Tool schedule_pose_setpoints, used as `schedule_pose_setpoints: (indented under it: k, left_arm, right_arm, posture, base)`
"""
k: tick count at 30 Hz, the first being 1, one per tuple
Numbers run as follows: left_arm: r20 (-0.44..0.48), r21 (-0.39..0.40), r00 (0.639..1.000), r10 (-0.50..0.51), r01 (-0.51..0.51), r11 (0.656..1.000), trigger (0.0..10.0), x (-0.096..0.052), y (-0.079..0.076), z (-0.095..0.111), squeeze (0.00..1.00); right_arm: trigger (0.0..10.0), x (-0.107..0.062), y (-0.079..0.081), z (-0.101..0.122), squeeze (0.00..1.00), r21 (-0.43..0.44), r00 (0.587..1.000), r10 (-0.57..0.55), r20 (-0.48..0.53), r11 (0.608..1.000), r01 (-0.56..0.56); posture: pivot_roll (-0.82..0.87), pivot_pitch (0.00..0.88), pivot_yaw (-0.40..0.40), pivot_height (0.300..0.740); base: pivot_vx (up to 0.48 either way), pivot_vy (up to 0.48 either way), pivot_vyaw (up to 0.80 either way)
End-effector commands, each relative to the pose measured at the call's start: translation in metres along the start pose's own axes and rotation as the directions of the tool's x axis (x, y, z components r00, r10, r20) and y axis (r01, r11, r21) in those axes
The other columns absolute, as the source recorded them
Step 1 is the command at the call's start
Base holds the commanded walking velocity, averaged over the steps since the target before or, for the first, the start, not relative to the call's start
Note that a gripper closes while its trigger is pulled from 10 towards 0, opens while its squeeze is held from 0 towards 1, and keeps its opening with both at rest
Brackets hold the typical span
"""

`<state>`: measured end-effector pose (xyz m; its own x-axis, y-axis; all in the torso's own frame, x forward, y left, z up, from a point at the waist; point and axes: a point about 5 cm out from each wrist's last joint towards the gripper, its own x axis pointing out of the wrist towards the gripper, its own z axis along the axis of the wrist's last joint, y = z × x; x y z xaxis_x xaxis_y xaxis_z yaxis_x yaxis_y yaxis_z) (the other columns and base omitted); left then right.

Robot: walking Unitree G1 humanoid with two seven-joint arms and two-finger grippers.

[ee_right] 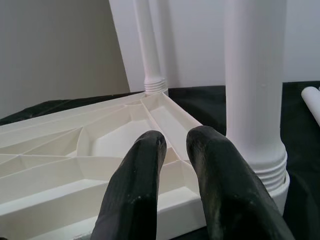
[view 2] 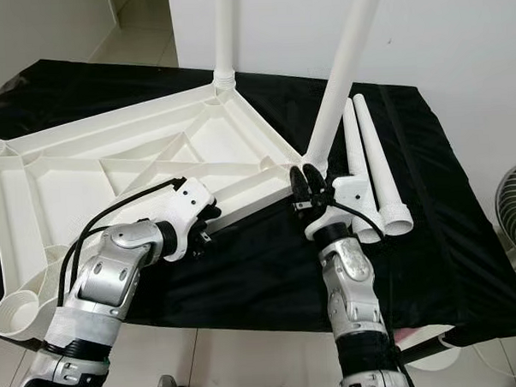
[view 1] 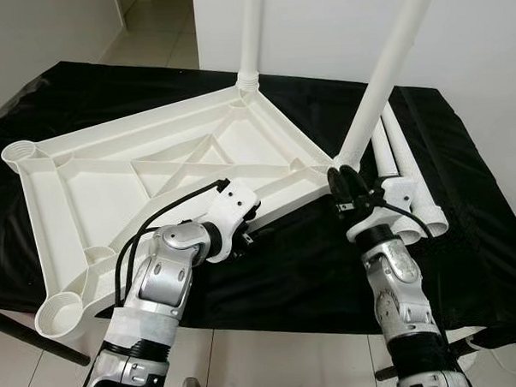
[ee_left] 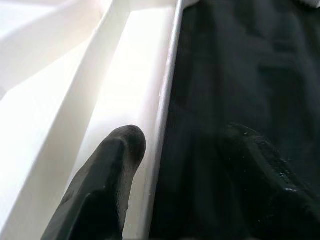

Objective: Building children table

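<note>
Looking down at the upturned tabletop (view 1: 146, 177), I see it lying ribbed side up on a black cloth (view 1: 465, 236) over the work surface, its near edge lifted a little. Two white legs are already standing in the far corner socket (view 1: 250, 81) and the near right socket (view 1: 346, 160); two spare legs (view 1: 407, 183) lie side by side on the cloth to the right, and the left sockets (view 1: 21, 154) are empty.

I judge this moulded plastic to be light and stiff but smooth, so it would likely slide on the cloth if pushed. The thin rim and inner ribs give the best purchase; a leg is best taken low, near its threaded collar.

My left gripper (ee_left: 175, 165) reaches forward from a bent elbow to the near rim, fingers apart and straddling it, one finger (ee_left: 107, 175) inside on the white rib channel, the other over the cloth. My right gripper (ee_right: 175, 145) points up and forward from a raised forearm, its fingers nearly together with nothing between them, just beside the base of the near right leg (ee_right: 255, 100).
</note>
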<state>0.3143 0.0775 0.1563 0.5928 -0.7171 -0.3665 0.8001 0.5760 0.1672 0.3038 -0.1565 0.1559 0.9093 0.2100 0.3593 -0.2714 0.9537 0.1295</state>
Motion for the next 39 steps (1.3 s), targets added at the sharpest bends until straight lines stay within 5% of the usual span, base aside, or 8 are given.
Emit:
schedule_pose_setpoints:
  k: [1,8,9,10,11,12,13,39]
  left_arm:
    - [-0.017,-0.005,0.946,0.325,-0.325,0.946,10.0,-0.001,0.018,-0.001,0.0]
    - [-0.043,-0.037,0.947,0.319,-0.321,0.946,10.0,0.003,0.018,-0.007,0.0]
    - [-0.052,-0.046,0.945,0.323,-0.325,0.945,6.5,0.004,0.019,-0.008,0.0]
    - [-0.052,-0.046,0.945,0.323,-0.325,0.945,6.5,0.004,0.019,-0.008,0.0]
    - [-0.056,-0.052,0.94,0.336,-0.339,0.939,2.3,0.005,0.021,-0.008,0.0]
    - [-0.056,-0.052,0.94,0.336,-0.339,0.939,2.3,0.005,0.021,-0.008,0.0]
    - [-0.059,-0.054,0.936,0.347,-0.35,0.935,0.0,0.006,0.023,-0.008,0.0]
    - [0.016,-0.169,0.848,0.529,-0.52,0.837,0.0,0.044,0.044,0.032,0.0]
  right_arm:
    - [10.0,-0.002,0.001,0.001,0.0,-0.009,1.0,-0.006,-0.006,1.0,0.005]
    - [10.0,-0.003,0.005,0.001,0.0,0.02,1.0,-0.019,-0.015,1.0,0.019]
    - [10.0,-0.004,0.005,0.001,0.0,0.023,1.0,-0.022,-0.018,0.999,0.023]
    - [10.0,-0.004,0.005,0.001,0.0,0.023,1.0,-0.022,-0.018,0.999,0.023]
    - [10.0,-0.004,0.006,0.0,0.0,0.03,0.999,-0.028,-0.02,0.999,0.028]
    - [10.0,-0.004,0.006,0.0,0.0,0.03,0.999,-0.028,-0.02,0.999,0.028]
    - [10.0,-0.004,0.007,-0.001,0.0,0.035,0.999,-0.031,-0.022,0.999,0.032]
    - [10.0,-0.005,0.037,-0.005,0.0,0.102,0.998,-0.028,-0.053,0.994,0.033]
  posture:
    - [0.14,0.096,-0.02,0.74]
    - [0.14,0.095,-0.014,0.74]
    - [0.14,0.094,-0.012,0.74]
    - [0.14,0.094,-0.012,0.74]
    - [0.14,0.094,-0.011,0.74]
    - [0.14,0.094,-0.011,0.74]
    - [0.14,0.093,-0.011,0.74]
    - [0.12,0.076,-0.018,0.74]
  base:
    - [0.0,0.0,0.0]
    - [0.0,0.0,0.0]
    - [0.0,0.0,0.0]
    - [0.0,0.0,0.0]
    - [0.0,0.0,0.0]
    - [0.0,0.0,0.0]
    - [0.0,0.0,0.0]
    - [0.0,0.0,0.0]
